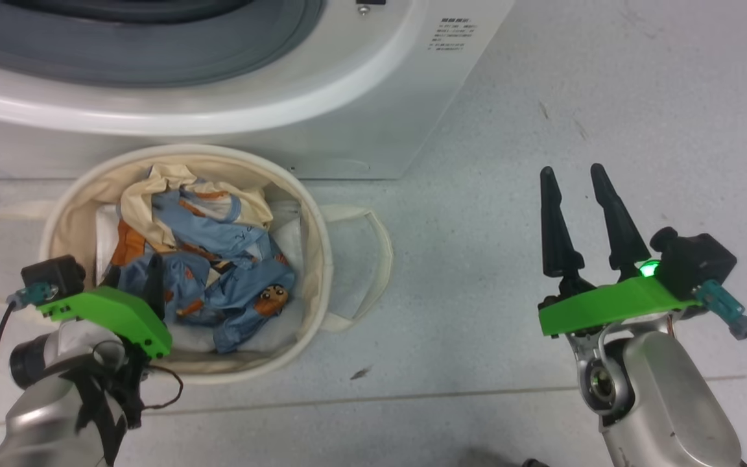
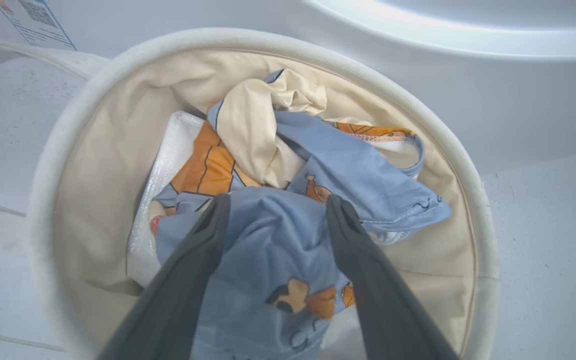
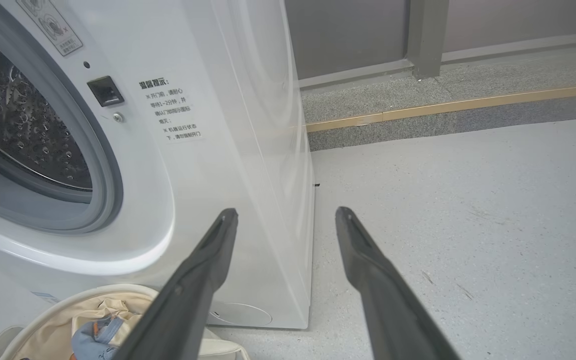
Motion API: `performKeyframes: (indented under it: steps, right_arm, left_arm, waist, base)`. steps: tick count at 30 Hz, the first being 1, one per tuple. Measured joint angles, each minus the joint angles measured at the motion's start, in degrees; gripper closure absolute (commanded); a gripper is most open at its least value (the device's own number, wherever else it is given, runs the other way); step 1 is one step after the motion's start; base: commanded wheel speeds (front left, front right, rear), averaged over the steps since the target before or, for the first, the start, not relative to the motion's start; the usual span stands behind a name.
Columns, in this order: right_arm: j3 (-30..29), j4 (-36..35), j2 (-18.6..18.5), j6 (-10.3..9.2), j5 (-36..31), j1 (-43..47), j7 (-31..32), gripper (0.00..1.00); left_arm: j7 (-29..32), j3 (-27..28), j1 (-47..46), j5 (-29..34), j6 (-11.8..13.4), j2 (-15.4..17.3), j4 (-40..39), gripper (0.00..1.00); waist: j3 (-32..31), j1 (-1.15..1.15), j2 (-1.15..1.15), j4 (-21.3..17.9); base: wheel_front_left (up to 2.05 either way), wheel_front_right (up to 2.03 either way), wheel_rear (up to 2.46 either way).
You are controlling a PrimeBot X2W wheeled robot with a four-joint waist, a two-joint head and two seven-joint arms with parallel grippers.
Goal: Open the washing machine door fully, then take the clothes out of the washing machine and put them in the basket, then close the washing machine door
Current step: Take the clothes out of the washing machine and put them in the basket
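The cream basket point(image 1: 318, 233) stands on the floor just in front of the white washing machine point(image 1: 373, 130). Blue clothes point(image 1: 218, 259) with orange bears and cream parts lie piled inside it. My left gripper point(image 1: 137, 282) reaches down into the basket from its near left side. In the left wrist view that gripper point(image 2: 278, 205) is open, its fingers spread either side of a blue fold of the clothes point(image 2: 348, 170) without pinching it. My right gripper point(image 1: 572, 172) hangs open and empty over bare floor to the machine's right. The steel drum point(image 3: 23, 130) shows through the open mouth. The washing machine door is out of view.
A plain white sheet point(image 2: 168, 160) lines the basket under the clothes. The basket's loop handle point(image 1: 373, 259) sticks out to its right. A small dark scrap point(image 1: 360, 373) lies on the floor. A raised grey ledge point(image 3: 418, 110) runs along the wall behind the machine.
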Motion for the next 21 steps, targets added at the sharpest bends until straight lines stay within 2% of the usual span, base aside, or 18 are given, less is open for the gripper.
performKeyframes:
  steps: [7, 10, 15, 21]
  right_arm:
    - [0.8, 1.6, 0.0, 0.00, 0.7, 0.1, 0.0, 0.00]
    - [1.3, 2.5, 0.0, 0.00, 1.0, 0.3, 0.0, 0.00]
    - [2.2, 3.8, 0.0, 0.00, 1.4, 1.5, 0.0, 0.00]
    - [2.8, 6.1, 0.0, 0.00, 1.5, 4.4, 0.0, 0.00]
  left_arm:
    - [-0.8, -1.5, 0.7, 0.3, 0.0, 0.0, -0.1, 0.00]
    - [-1.0, -1.0, 1.8, 0.9, 0.0, 0.7, -2.5, 0.00]
    - [-1.0, 7.5, 4.6, 7.6, 0.2, 4.4, -12.3, 0.00]
    - [-1.0, 17.7, 14.8, 17.5, 3.1, 4.2, -23.7, 0.00]
  waist:
    - [-3.5, 0.00, 0.00, 0.3]
    - [-5.5, 0.00, 0.00, 0.7]
    - [-10.1, 0.00, 0.00, 1.7]
    - [-15.8, 0.00, 0.00, 2.9]
  base:
    - [0.00, 0.00, 0.00]
    - [0.00, 0.00, 0.00]
    - [0.00, 0.00, 0.00]
    - [0.00, 0.00, 0.00]
